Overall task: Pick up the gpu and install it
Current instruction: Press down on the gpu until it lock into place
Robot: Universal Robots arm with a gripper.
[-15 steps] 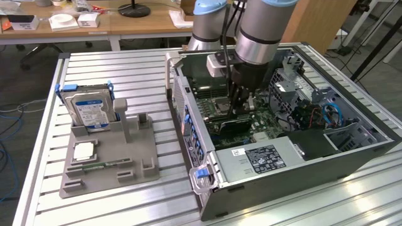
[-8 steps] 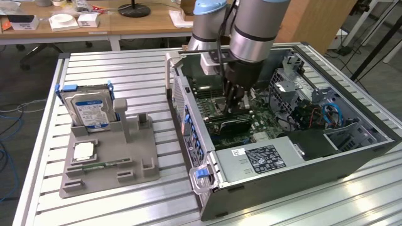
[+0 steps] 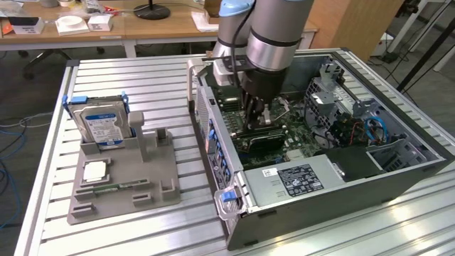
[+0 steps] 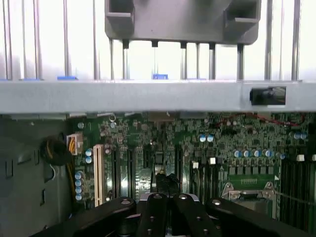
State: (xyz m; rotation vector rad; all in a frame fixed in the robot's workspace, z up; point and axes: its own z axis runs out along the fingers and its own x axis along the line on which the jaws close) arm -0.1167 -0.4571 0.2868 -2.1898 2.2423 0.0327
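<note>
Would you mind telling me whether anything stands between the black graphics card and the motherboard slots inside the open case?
Nothing visible does: the shut gripper is just above the thin black gpu card right at the green motherboard; its seating is hidden.

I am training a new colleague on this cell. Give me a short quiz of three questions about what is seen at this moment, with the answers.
1. True or false: the hard drive lies inside the computer case.
2. The pincer is: A) open, outside the computer case; B) shut, inside the computer case over the motherboard; C) open, resting on the hard drive.
3. Which dark card sits directly under the pincer?

Key
1. False: it stands upright in the grey holder, beside the case.
2. B.
3. The gpu.
</note>
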